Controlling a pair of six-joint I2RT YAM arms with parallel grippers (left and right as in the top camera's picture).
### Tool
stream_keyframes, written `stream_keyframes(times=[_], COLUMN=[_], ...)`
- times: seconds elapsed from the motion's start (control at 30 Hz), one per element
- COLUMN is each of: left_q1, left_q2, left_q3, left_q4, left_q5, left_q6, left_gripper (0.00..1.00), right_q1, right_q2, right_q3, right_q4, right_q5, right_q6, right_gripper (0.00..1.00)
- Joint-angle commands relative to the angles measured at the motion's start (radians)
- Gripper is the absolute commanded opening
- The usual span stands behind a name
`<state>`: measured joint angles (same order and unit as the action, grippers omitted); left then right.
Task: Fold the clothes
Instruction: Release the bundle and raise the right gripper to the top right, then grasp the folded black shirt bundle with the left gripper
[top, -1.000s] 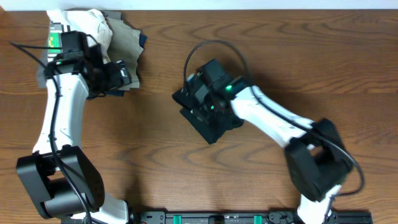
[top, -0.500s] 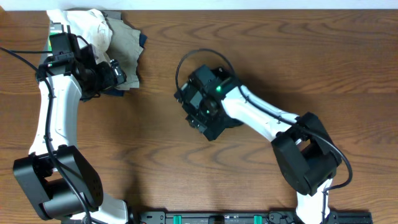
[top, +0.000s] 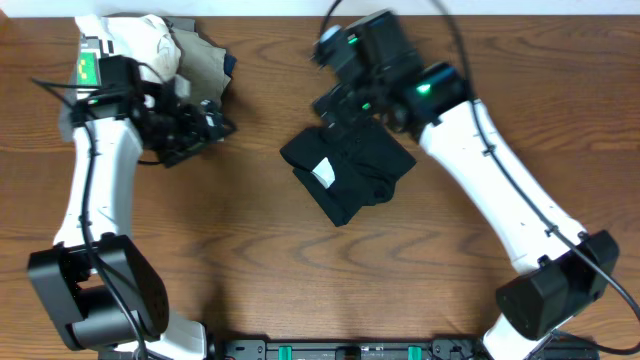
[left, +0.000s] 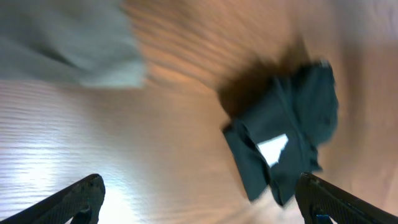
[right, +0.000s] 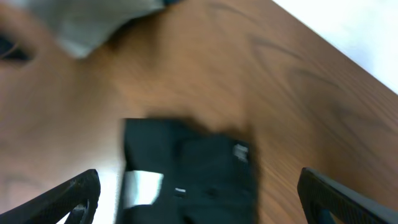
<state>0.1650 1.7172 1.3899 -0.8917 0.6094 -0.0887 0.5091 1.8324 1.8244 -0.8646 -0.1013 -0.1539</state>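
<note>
1. Starting closest in, each wrist view shows its own two fingers at the bottom corners, spread wide with nothing between them. The left gripper (left: 200, 183) and the right gripper (right: 200, 175) are both released and empty.
2. Just beyond them, the black T-shirt (top: 352, 172) lies near the middle of the table (top: 300, 270). It is a compact bundle set askew to the table edges, with its white label (top: 323, 172) facing up towards its left side. The right gripper hangs over the bundle's far edge, and the left gripper is well apart to the left.
3. The fabric looks soft, light and limp, so it should sag and trail from any single pinch rather than keep its shape. It is not fragile, but it may slide on the smooth wood. My judgement is to take it by two corners of one edge, one per gripper, pinching through every layer.
4. Both wrist views are blurred. Sleeves, collar and the number of layers cannot be made out, and the white logo (right: 240, 151) is only a smudge. I cannot tell how neat the fold is.
5. Farthest off, at the far-left corner, a cream garment (top: 145, 40) with a green tag (top: 88, 66) sits on a khaki garment (top: 200, 65). The left arm covers part of the pile, so I cannot tell whether its fingers touch the pile's edge.
</note>
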Motion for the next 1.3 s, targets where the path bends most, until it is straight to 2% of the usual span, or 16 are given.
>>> stream_keyframes(times=[0.0,0.13,0.2,0.3,0.53,0.67,0.7,0.8,0.93,1.07,1.27], left_q1=[-0.101,-0.235,-0.301,-0.372,-0.513,-0.583,-0.594,-0.628,-0.64,-0.64,-0.64], left_q2=[0.007,0.007,0.007,0.007,0.008,0.011,0.011,0.011,0.011,0.022,0.079], left_q3=[-0.026,-0.068,-0.087,-0.122,-0.221,-0.27,-0.277,-0.302,-0.345,-0.379,-0.388], left_q4=[-0.01,0.038,0.067,0.127,0.331,0.42,0.428,0.434,0.443,0.521,0.577], left_q5=[0.045,-0.076,-0.187,-0.231,-0.313,-0.377,-0.393,-0.463,-0.473,-0.471,-0.402], left_q6=[0.015,-0.126,-0.249,-0.39,-0.671,-0.777,-0.793,-0.838,-0.926,-0.938,-0.938], left_gripper=[0.98,0.98,0.98,0.98,0.98,0.98,0.97,0.88,0.77,0.72,0.73], right_q1=[-0.105,-0.235,-0.284,-0.35,-0.395,-0.395,-0.395,-0.395,-0.395,-0.395,-0.395], right_q2=[0.019,0.019,0.019,0.019,0.019,0.019,0.019,0.019,0.019,0.019,0.019], right_q3=[-0.003,-0.003,-0.006,-0.006,-0.008,-0.008,-0.008,-0.008,-0.008,-0.008,-0.008], right_q4=[-0.006,0.0,-0.006,-0.014,-0.03,-0.037,-0.038,-0.046,-0.061,-0.068,-0.071], right_q5=[0.051,0.042,0.034,-0.005,-0.015,-0.015,-0.015,-0.015,-0.011,-0.007,0.001], right_q6=[0.126,0.227,0.263,0.288,0.289,0.288,0.288,0.288,0.288,0.288,0.287], right_gripper=[0.99,0.99,0.99,0.99,0.99,0.99,0.99,0.99,0.99,0.99,0.99])
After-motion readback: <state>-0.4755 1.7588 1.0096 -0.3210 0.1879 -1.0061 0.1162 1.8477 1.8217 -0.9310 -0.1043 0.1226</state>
